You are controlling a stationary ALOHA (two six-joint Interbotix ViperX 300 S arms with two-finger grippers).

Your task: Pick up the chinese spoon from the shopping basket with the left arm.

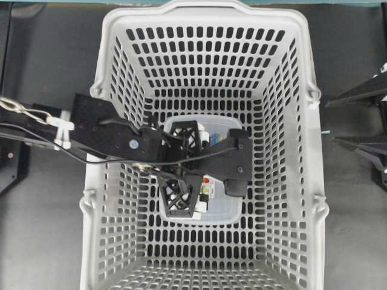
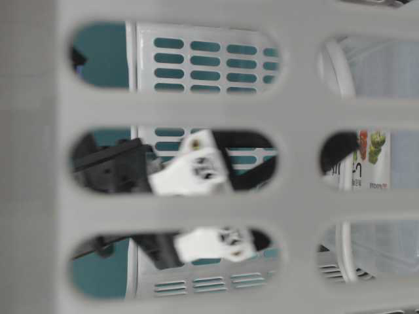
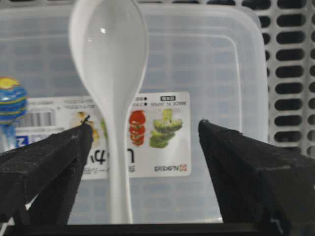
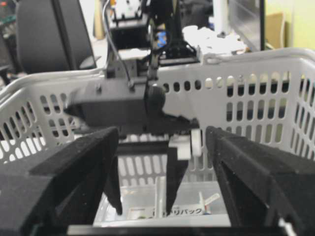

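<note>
Left gripper (image 3: pixel 142 147) jaws spread, straddling chinese spoon (image 3: pixel 112 93) handle on the lidded container (image 3: pixel 221 64) mid shopping basket (image 1: pixel 290 90). Right gripper (image 4: pixel 162 162) jaws spread, outside the basket.

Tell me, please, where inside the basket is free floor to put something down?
Free patches of the shopping basket: floor between the clear container and the near wall, and between it and the far wall. The middle is crowded: the open left claw straddles the chinese spoon lying on the container.

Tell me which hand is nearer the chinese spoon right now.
Left. The left hand is open inside the shopping basket, with the chinese spoon between its fingers. The right hand is outside the basket, open.
</note>
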